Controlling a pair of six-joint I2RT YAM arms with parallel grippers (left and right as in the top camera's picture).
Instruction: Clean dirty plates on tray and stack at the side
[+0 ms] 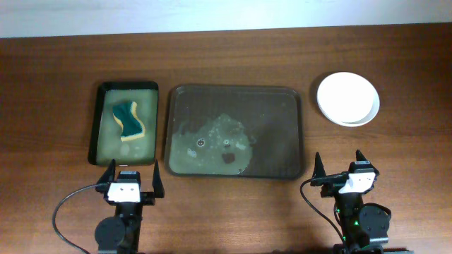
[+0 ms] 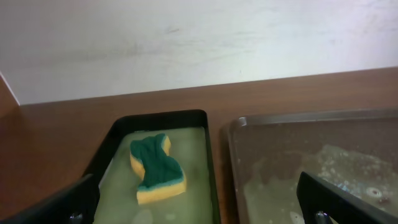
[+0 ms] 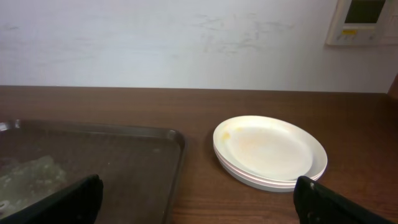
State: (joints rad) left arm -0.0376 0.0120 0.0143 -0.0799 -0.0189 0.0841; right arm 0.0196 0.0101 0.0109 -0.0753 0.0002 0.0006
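The plates (image 1: 347,99) sit stacked on the table at the far right, right of the tray; the right wrist view shows the stack (image 3: 270,151) with a faint yellowish smear on the top plate. The large dark tray (image 1: 234,131) lies in the middle with no plates on it, only foamy wet residue; it also shows in the left wrist view (image 2: 292,149) and the right wrist view (image 3: 112,162). My left gripper (image 1: 132,179) is open and empty near the front edge, before the small black tray. My right gripper (image 1: 340,169) is open and empty, before the plates.
A small black tray (image 1: 124,121) at the left holds pale liquid and a green and yellow sponge (image 1: 128,121), also in the left wrist view (image 2: 155,168). A pale wall runs behind the table.
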